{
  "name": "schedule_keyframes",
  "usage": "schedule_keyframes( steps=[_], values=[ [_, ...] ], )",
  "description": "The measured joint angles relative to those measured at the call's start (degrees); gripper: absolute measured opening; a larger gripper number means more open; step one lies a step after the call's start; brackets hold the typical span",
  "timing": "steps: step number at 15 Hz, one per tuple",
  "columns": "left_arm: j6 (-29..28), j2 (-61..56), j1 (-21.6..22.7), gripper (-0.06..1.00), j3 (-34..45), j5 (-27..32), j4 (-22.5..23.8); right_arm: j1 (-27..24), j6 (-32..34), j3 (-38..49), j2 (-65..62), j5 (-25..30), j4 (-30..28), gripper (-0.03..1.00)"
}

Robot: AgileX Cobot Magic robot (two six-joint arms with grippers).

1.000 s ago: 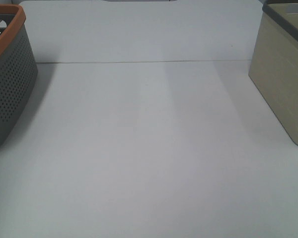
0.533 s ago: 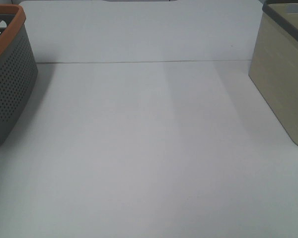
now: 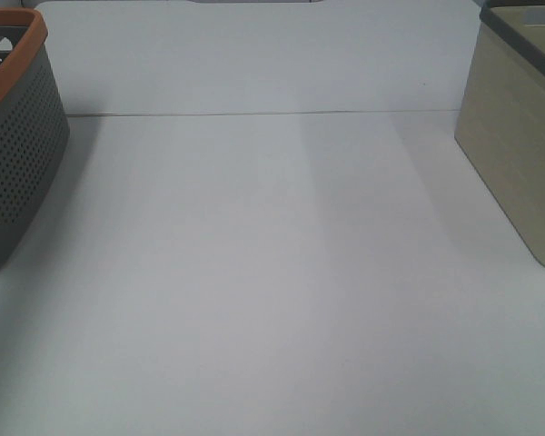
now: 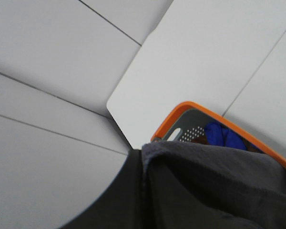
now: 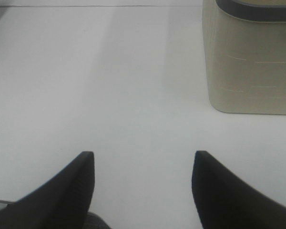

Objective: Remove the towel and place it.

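In the left wrist view the dark towel [image 4: 205,186] fills the near part of the picture, bunched right in front of the camera and raised above the grey basket with the orange rim [image 4: 181,112]. The cloth hides my left gripper's fingers; the gripper is shut, with the towel gathered where it sits. In the exterior high view only part of that basket [image 3: 18,154] shows at the left edge, and neither arm appears. My right gripper [image 5: 143,164] stands open over bare table, nothing between its fingers.
A blue cloth [image 4: 224,136] lies inside the orange-rimmed basket. A beige bin with a dark rim [image 3: 518,136] stands at the right edge of the white table [image 3: 272,272], just ahead and to the side of my right gripper [image 5: 248,62].
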Motion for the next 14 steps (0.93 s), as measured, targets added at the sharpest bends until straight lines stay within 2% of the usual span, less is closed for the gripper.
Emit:
schedule_keyframes(
  steps=[4, 6, 9, 11, 12, 14],
  values=[
    [-2.3, -0.1, -9.3, 0.0, -7.8, -0.5, -0.9, 0.0, 0.0, 0.0, 0.0, 0.0, 0.0, 0.61],
    [-4.2, 0.3, -13.3, 0.0, -9.2, -1.1, -0.9, 0.0, 0.0, 0.0, 0.0, 0.0, 0.5, 0.61],
    [-3.1, 2.8, -21.0, 0.0, -9.5, -3.2, -0.9, 0.0, -0.1, -0.1, 0.0, -0.9, 3.6, 0.61],
    [-0.9, 4.5, -24.7, 0.0, -9.5, -5.7, -0.9, 0.0, -0.8, -0.6, 0.7, -2.8, 5.7, 0.61],
    [1.4, 6.2, -28.0, 0.0, -9.5, -7.6, -0.9, 0.0, -2.5, -0.7, 4.2, -7.2, 9.3, 0.61],
    [5.3, 8.4, -31.2, 0.0, -9.6, -8.3, -0.9, 0.0, -6.6, -0.9, 8.8, -12.3, 14.4, 0.61]
  ],
)
